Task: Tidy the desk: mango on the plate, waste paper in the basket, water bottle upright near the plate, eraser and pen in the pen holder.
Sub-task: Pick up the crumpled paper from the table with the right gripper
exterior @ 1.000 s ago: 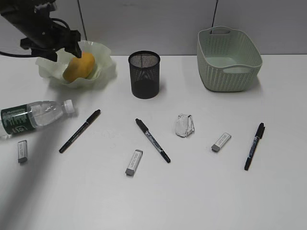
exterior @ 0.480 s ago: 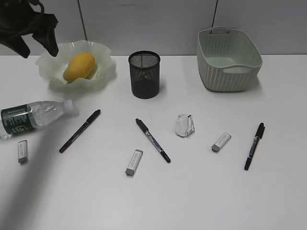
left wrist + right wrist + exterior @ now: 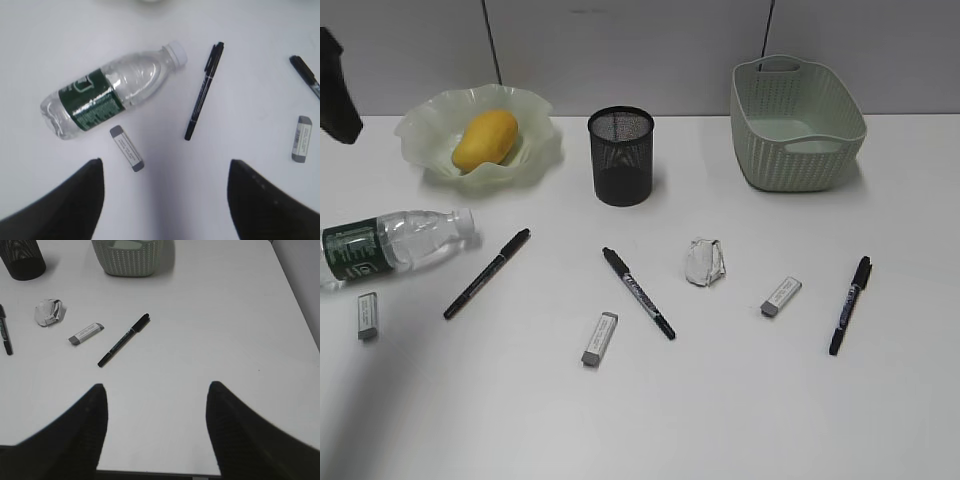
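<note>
The mango (image 3: 484, 139) lies in the ruffled green plate (image 3: 535, 132) at the back left. The water bottle (image 3: 392, 243) lies on its side at the left edge, and also shows in the left wrist view (image 3: 111, 90). The waste paper (image 3: 705, 262) sits mid-desk. The black mesh pen holder (image 3: 620, 156) and the green basket (image 3: 796, 124) stand at the back. Three pens (image 3: 486, 273) (image 3: 638, 292) (image 3: 850, 305) and three erasers (image 3: 367, 315) (image 3: 600, 338) (image 3: 781, 296) lie scattered. My left gripper (image 3: 165, 172) is open and empty, high above the bottle. My right gripper (image 3: 156, 397) is open and empty over the desk's front right.
The left arm (image 3: 335, 95) shows only as a dark shape at the far left edge of the exterior view. The desk's right edge (image 3: 295, 297) runs close beside the right gripper's area.
My left gripper has let go of the mango on the plate and pulled back to the left, almost out of the exterior view. The mango rests in the plate.
</note>
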Available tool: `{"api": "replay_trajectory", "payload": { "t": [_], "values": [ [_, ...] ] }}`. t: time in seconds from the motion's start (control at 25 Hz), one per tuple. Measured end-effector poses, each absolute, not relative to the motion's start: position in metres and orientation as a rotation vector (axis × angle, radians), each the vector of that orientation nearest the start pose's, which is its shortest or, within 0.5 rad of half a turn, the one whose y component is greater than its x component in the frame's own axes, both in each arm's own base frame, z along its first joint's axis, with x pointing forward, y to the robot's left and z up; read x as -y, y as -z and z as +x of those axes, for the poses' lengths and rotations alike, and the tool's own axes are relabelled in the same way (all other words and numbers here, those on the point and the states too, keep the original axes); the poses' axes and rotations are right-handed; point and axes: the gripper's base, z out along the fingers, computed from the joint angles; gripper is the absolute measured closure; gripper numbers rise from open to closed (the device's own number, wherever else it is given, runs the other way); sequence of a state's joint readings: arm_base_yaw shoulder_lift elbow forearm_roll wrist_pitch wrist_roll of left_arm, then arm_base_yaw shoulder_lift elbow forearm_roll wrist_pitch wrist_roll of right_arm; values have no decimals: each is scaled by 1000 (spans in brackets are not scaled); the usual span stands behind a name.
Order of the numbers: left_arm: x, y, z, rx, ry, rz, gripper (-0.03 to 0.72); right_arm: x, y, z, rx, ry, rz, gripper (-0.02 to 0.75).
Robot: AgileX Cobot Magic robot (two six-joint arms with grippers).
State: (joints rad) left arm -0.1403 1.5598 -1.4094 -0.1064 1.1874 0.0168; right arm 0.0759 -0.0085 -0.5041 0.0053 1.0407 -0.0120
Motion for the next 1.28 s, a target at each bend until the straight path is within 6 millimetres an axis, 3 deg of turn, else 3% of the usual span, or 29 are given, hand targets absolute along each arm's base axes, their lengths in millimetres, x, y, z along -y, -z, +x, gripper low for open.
{"api": "replay_trajectory", "payload": {
  "t": [0.16,0.6,0.8,1.04,1.28],
  "values": [
    [46,-333,258,-2686,191,171,109,0,-280,-6,-2010,-41,-88,244],
    [25,-319,116,-2424,203,158,116,0,-280,-6,-2010,-41,-88,244],
    [18,-320,64,-2268,211,163,133,0,-280,-6,-2010,-41,-88,244],
    [12,-321,19,-2122,209,171,139,0,-280,-6,-2010,-41,-88,244],
    [7,-317,7,-2121,155,175,139,-1,-292,9,-2036,-52,-89,244]
  ]
}}
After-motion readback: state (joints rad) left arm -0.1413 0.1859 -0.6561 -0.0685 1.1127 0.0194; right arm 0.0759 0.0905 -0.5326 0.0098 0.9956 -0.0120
